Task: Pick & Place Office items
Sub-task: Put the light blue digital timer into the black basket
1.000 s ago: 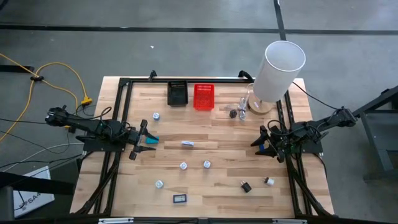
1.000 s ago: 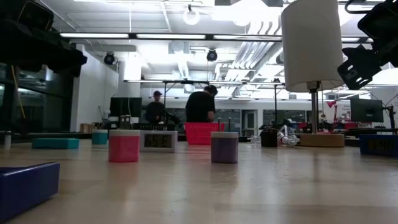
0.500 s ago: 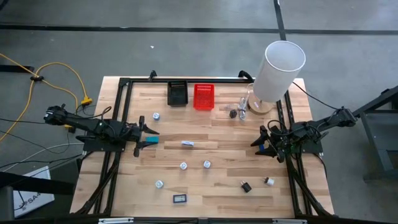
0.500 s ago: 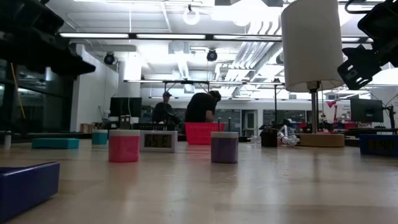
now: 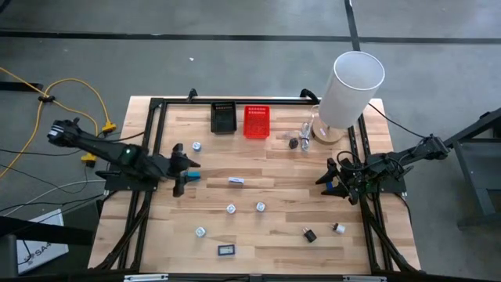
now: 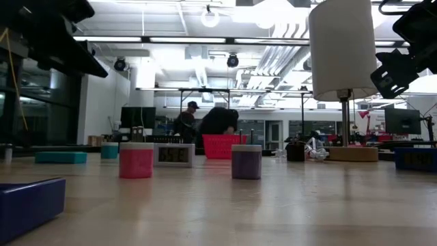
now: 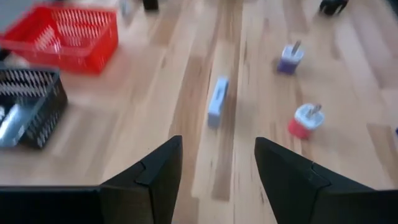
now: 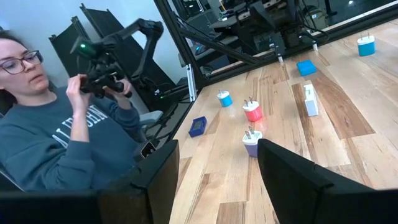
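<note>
The left pincer (image 5: 182, 169) hovers over the surface's (image 5: 274, 204) left side with its fingers apart and empty, right by the teal piece (image 5: 192, 176) and pointed toward the white-blue bar (image 5: 236, 181). The right pincer (image 5: 333, 178), also spread and empty, waits at the right edge. Other small office items lie scattered across the middle and front.

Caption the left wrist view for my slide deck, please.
Open left gripper above wooden table, facing white-blue bar; red mesh basket beyond.
</note>
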### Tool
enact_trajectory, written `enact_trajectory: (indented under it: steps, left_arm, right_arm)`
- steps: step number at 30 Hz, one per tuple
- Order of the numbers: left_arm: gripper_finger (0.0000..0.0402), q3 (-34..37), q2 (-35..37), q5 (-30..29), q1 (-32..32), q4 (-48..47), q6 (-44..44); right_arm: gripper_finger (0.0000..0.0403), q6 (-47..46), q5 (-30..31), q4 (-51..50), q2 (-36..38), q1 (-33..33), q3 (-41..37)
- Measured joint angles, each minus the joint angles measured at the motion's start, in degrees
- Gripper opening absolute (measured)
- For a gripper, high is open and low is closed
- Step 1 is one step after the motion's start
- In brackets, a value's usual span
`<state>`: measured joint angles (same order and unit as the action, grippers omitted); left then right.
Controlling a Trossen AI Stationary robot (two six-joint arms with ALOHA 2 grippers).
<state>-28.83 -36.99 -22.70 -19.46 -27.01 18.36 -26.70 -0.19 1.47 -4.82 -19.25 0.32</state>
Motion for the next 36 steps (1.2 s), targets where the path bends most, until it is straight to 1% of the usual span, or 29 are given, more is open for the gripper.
enact_trajectory:
  steps: [4,6,11,13,20,28,36]
  left_arm:
    - [0.0193,-4.9,-6.5,0.1,0.0,-6.5,5.1]
    - [0.0193,-6.4,-9.3,1.2,0.0,-9.8,7.6]
    - [0.0193,-6.5,-13.6,7.0,0.0,-12.6,13.2]
    - [0.0193,-6.5,-14.6,7.8,-0.1,-12.6,14.8]
    - [0.0193,-6.5,-16.4,6.6,-1.5,-14.9,16.0]
    - [0.0193,-6.5,-17.3,6.3,-1.5,-21.2,19.7]
    - [0.0193,-3.7,-17.3,4.7,-1.3,-21.1,19.5]
  right_arm:
    - [0.0204,0.0,0.0,0.0,0.0,0.0,0.0]
    - [0.0204,0.0,0.0,0.0,0.0,0.0,0.0]
    - [0.0204,0.0,0.0,0.0,0.0,0.0,0.0]
    - [0.0204,0.0,0.0,0.0,0.0,0.0,0.0]
    - [0.0204,0.0,0.0,0.0,0.0,0.0,0.0]
    - [0.0204,0.0,0.0,0.0,0.0,0.0,0.0]
    - [0.0204,0.0,0.0,0.0,0.0,0.0,0.0]
